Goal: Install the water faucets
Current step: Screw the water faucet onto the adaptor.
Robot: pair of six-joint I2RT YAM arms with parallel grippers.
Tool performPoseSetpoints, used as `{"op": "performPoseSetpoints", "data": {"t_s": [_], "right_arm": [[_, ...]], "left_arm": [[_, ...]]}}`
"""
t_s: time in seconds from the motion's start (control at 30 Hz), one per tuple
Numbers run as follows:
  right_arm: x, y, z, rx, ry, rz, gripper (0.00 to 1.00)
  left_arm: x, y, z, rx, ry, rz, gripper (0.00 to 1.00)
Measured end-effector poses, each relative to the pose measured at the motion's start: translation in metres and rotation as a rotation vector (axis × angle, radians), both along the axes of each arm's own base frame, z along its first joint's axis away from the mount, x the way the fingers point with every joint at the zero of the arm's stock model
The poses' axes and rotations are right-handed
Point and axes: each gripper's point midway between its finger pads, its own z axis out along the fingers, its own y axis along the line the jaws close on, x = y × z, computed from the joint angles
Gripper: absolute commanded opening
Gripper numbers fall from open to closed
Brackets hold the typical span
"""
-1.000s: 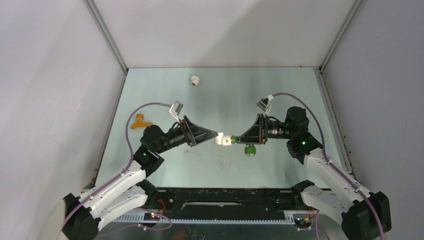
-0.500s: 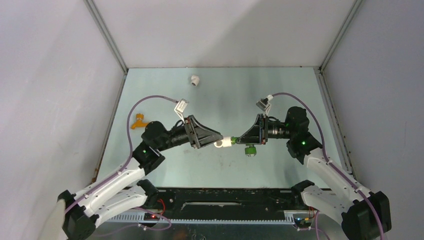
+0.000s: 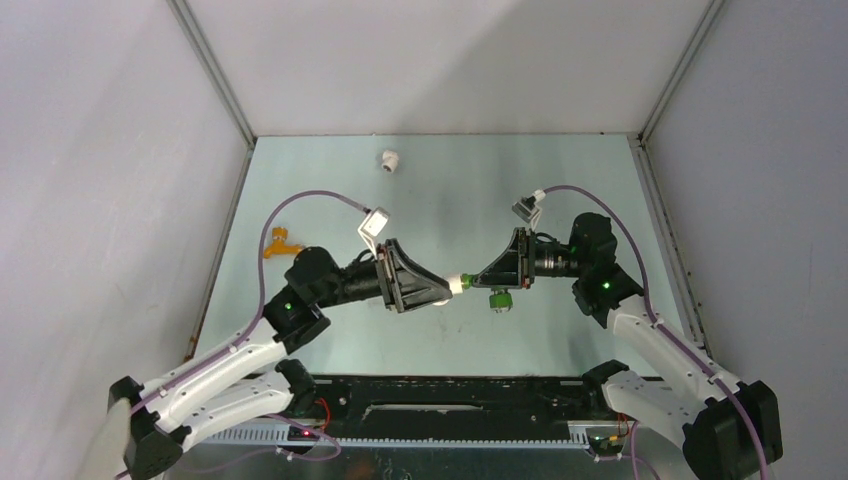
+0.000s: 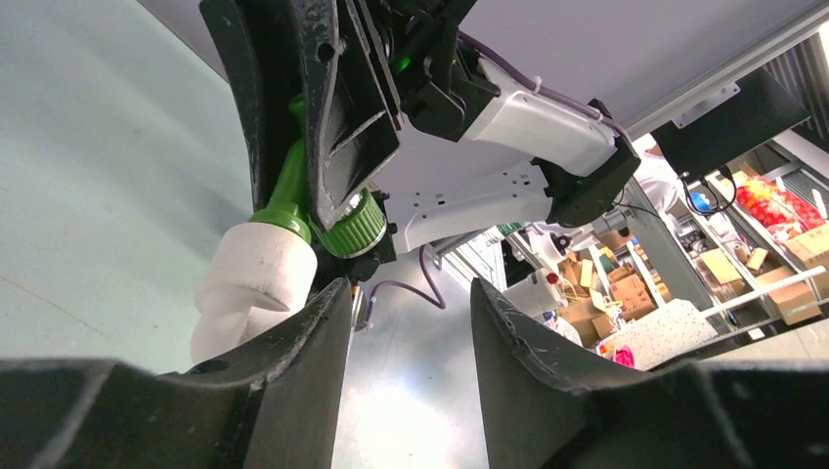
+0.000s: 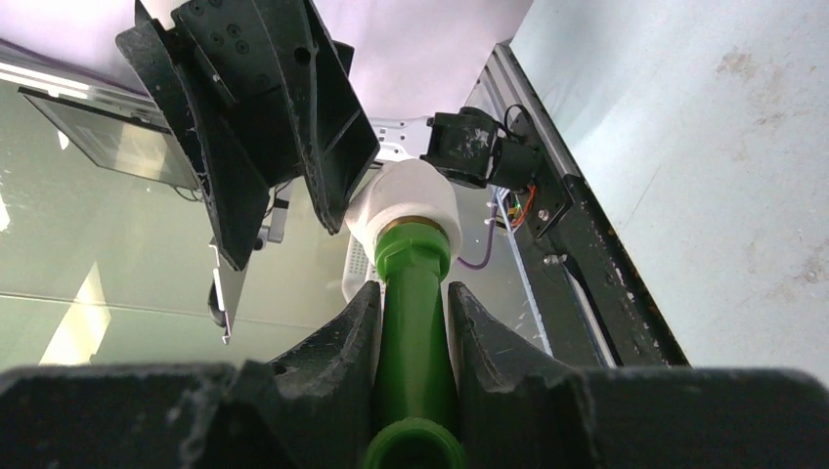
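Right claw [image 5: 413,293] is clamped on the green plastic water faucet [image 5: 415,337], which it holds level above the middle of the pale green table [image 3: 560,180]. The faucet's long axis runs crosswise, and its nose points toward my left arm and sits in the stubby white elbow fitting [image 5: 406,200]. Left claw [image 4: 406,293] stands part open, one finger [image 4: 293,332] against that fitting (no grip I can confirm). Orange plastic faucet [image 3: 280,243] lies by the table's left edge, and a second white elbow [image 3: 389,160] lies near the far wall.

Overhead view, close wrist views sharing green faucet [image 5: 413,313]
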Motion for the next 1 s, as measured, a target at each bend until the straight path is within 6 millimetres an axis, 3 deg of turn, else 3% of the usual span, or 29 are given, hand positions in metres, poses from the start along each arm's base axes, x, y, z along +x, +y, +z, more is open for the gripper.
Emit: {"op": "performPoseSetpoints", "data": {"t_s": [0.33, 0.67, 0.8, 1.0], "right_arm": [[0.002, 0.0, -0.001, -0.001, 0.001, -0.008, 0.0], [0.004, 0.001, -0.001, -0.003, 0.001, -0.02, 0.0], [0.005, 0.001, -0.001, -0.004, 0.001, -0.028, 0.0], [0.005, 0.001, -0.001, -0.003, 0.002, -0.025, 0.0]], "left_arm": [[-0.003, -0.003, -0.014, 0.028, 0.021, 0.001, 0.39], [0.0, -0.002, -0.046, 0.081, 0.057, 0.025, 0.37], [0.004, -0.002, -0.053, 0.088, 0.047, 0.047, 0.41], [0.016, 0.0, -0.076, 0.12, 0.046, 0.117, 0.59]]}}
